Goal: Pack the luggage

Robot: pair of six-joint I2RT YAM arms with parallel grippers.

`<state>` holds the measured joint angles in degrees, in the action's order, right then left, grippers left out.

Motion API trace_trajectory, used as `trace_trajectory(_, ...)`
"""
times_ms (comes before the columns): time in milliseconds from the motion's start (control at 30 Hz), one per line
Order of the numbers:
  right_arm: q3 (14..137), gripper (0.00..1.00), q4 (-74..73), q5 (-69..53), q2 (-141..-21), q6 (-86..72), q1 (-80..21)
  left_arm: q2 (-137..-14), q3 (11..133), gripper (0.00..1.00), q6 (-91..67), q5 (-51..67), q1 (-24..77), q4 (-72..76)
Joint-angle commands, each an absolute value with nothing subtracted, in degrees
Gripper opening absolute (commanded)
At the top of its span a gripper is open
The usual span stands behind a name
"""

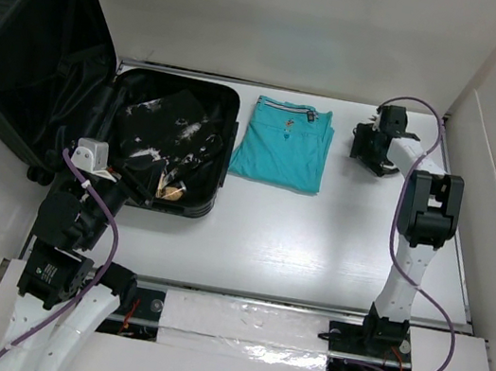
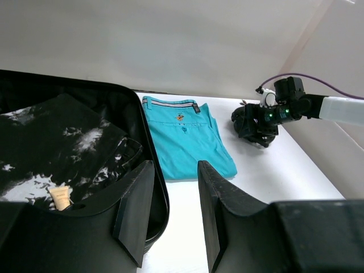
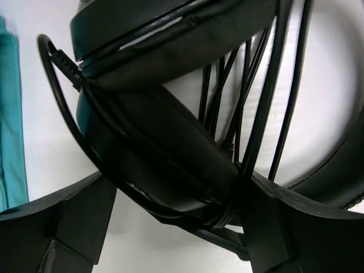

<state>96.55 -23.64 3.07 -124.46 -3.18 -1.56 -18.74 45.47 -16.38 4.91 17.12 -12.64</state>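
Desk (image 1: 314, 245): white | suitcase (image 1: 31, 51): open at far left, lid leaning back, black-and-white garment (image 1: 168, 123) inside | teal folded garment (image 1: 283, 149): flat, just right of suitcase | left hand (image 2: 173, 210): fingers apart above suitcase's near rim | right hand (image 3: 179, 219): straddles headphones (image 3: 165, 148), still closing | tan tube (image 2: 60, 197): inside suitcase.

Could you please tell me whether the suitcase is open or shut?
Open: the black ribbed hard-shell suitcase has its lid leaning back at left, exposing black-and-white printed clothing in its base.
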Motion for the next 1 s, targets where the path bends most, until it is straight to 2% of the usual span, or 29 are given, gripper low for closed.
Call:
trace_trajectory(0, 96.16, 0.82, -24.7, -1.93, -123.75, -1.23, -1.93, -18.9, 45.79, 0.34, -16.17, 5.45, 16.87, -9.84)
trace_trajectory(67, 95.89, 0.72, -25.75, -0.45, -123.31, -1.14, -2.63, -18.72, 45.79, 0.34, -16.08, 5.63, 16.87, -9.67)
trace_trajectory(100, 95.11, 0.58, -25.23, -0.27, -122.79, -1.06, -2.64, -18.72, 45.79, 0.34, -16.08, 5.54, 16.87, -9.75)
trace_trajectory(167, 93.52, 0.4, -24.7, 2.02, -121.12, -1.4, -4.21, -18.81, 45.79, 0.34, -16.17, 5.45, 16.87, -9.76)
trace_trajectory(200, 93.08, 0.26, -24.35, 2.2, -120.5, -1.58, -4.22, -18.72, 45.79, 0.34, -16.17, 5.45, 16.87, -9.76)
trace_trajectory(300, 89.05, 0.06, -20.84, 2.55, -116.73, -3.42, -5.8, -18.28, 45.79, 0.34, -16.17, 5.63, 16.87, -9.58)
trace_trajectory(400, 83.86, 0.0, -16.27, 2.64, -111.82, -4.66, -7.29, -18.89, 45.7, 0.34, -16.17, 5.36, 16.87, -9.76)
trace_trajectory(467, 82.71, 0.0, -14.95, 3.33, -109.44, -4.75, -9.05, -18.9, 45.7, 0.34, -16.17, 5.97, 16.87, -9.67)
trace_trajectory(600, 82.09, 0.0, -13.37, 2.2, -103.2, -4.22, -17.54, -19.24, 45.79, 0.34, -16.17, 5.71, 16.87, -9.49)
trace_trajectory(700, 85.52, 0.0, -12.91, -1.3, -103.62, -3.61, -23.97, -19.42, 45.79, 0.34, -16.17, 6.06, 16.87, -9.58)
trace_trajectory(800, 96.12, 0.0, -15.03, -2.37, -108.18, -3.25, -32.94, -19.25, 45.62, 0.34, -16.17, 5.63, 16.87, -9.4)
trace_trajectory(900, 112.54, 0.0, -17.83, -5.7, -116.43, -2.72, -40.5, -19.77, 45.53, 0.34, -16.35, 4.75, 16.87, -9.84)
trace_trajectory(933, 117.55, 0.02, -19.06, -7.1, -119.15, -2.81, -42.17, -19.86, 45.61, 0.34, -16.35, 4.66, 16.87, -9.84)
trace_trajectory(967, 128.13, 0.11, -22.38, -9.73, -124.75, -2.73, -45.23, -19.95, 45.62, 0.34, -16.26, 4.57, 16.87, -9.84)
